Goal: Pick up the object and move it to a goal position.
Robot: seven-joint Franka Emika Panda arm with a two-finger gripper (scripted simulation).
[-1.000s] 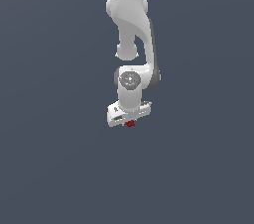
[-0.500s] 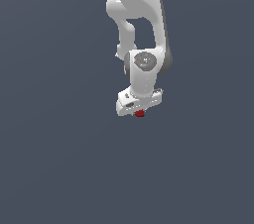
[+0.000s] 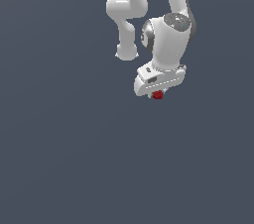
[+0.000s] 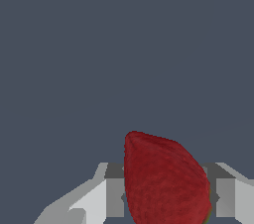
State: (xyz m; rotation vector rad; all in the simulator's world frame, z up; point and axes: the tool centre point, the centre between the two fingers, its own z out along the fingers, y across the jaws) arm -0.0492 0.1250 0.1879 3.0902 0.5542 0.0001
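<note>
The object is a small dark-red strawberry-like lump (image 3: 158, 94) that peeks out just under my white gripper (image 3: 157, 93) in the exterior view. In the wrist view the red lump (image 4: 163, 178) fills the space between my two grey fingers (image 4: 115, 197), with a sliver of green at its edge. The gripper is shut on it and holds it in the air over the plain dark grey ground. The fingers themselves are mostly hidden by the hand in the exterior view.
The white arm (image 3: 163, 29) reaches down from the top of the exterior view, right of centre. Only the flat dark grey ground (image 3: 64, 158) shows around it. No goal marker shows.
The arm has moved toward the exterior view's right and upward, carrying the red lump in the shut gripper. The hand has turned somewhat.
</note>
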